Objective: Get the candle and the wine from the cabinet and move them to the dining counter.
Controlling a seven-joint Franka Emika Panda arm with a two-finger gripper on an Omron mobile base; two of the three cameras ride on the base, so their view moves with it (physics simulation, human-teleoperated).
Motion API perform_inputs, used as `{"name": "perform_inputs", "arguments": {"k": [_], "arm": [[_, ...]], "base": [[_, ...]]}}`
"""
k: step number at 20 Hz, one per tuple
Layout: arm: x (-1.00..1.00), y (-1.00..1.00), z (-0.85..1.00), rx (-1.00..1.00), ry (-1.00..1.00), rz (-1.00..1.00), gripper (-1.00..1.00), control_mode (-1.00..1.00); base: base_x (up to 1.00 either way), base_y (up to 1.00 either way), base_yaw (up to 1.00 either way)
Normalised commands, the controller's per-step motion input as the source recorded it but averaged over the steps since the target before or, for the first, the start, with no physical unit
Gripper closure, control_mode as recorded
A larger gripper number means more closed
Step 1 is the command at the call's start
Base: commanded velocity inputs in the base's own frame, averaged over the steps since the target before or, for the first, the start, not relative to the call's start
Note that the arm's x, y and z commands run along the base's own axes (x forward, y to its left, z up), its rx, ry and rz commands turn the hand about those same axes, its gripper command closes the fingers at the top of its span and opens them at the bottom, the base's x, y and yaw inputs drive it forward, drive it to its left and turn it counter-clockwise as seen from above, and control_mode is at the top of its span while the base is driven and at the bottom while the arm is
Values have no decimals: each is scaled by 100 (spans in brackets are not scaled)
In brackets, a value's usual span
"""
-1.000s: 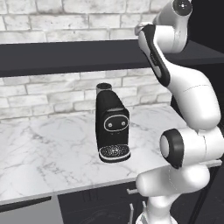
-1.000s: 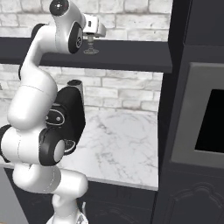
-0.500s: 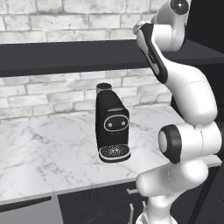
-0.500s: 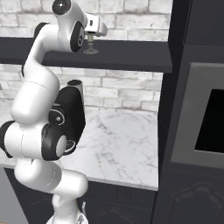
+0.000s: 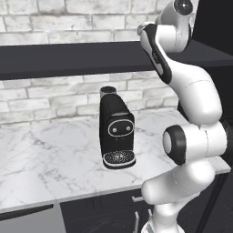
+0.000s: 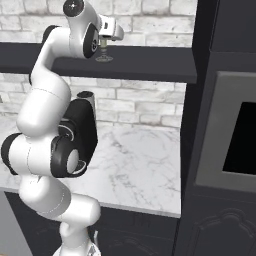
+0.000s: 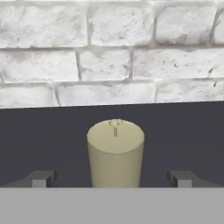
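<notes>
Across the upper part of both base views, the dark cabinet (image 5: 68, 61) shelf runs below the white brick wall (image 7: 113, 48), with the arm reaching up to it.

Lower in the left base view, the marble worktop (image 5: 50, 159) carries a black coffee machine (image 5: 117, 129) at centre frame. In the right base view the candle (image 6: 103, 50) stands on the shelf at upper centre, its round clear base on the shelf top, right at the hand. In the hand view the candle sits at lower centre, pale olive with a short wick, between the two fingertips (image 7: 41, 178) of the gripper (image 7: 113, 180). The jaws stand fully spread, one each side of the candle and apart from it, gripping nothing.
</notes>
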Motion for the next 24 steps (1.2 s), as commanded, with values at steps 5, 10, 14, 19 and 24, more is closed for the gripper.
{"name": "perform_inputs", "arguments": {"k": [5, 10, 14, 19, 24], "arm": [[15, 0, 0, 0, 0, 0, 100, -100], [4, 0, 0, 0, 0, 0, 100, -100], [0, 0, 0, 0, 0, 0, 100, -100], [0, 0, 0, 0, 0, 0, 100, -100], [-59, 0, 1, 0, -4, 0, 100, -100]], "base": [[0, 0, 0], [0, 0, 0], [0, 0, 0], [0, 0, 0], [0, 0, 0]]}}
